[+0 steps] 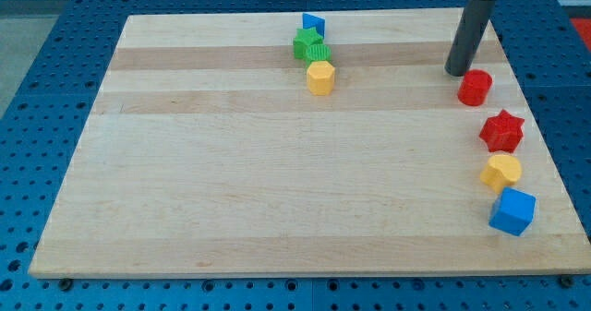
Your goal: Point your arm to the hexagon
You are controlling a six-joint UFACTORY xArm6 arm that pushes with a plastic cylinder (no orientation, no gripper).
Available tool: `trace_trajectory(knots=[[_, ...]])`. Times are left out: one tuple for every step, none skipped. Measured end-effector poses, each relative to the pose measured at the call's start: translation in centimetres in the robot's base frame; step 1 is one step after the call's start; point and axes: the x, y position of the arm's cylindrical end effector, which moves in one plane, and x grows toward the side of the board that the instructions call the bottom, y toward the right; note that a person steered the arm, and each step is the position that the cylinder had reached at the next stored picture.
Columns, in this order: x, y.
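A yellow hexagon block (319,77) sits near the view's top centre, just below a green block (310,46) and a blue triangular block (313,23). My tip (456,72) rests on the board at the view's upper right, far to the right of the yellow hexagon and touching or just left of and above a red cylinder-like block (475,88).
Down the board's right side lie a red star-shaped block (501,130), a yellow block (500,173) and a blue cube (512,210). The wooden board (231,182) lies on a blue perforated table.
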Motion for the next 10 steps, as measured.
trace_trajectory(knots=[[3.4,0.1],[3.8,0.1],[3.8,0.1],[3.6,-2.9],[4.9,-8.6],[6.7,-14.1],[8.1,-19.0],[8.6,-23.4],[4.9,-24.8],[2.5,-24.8]])
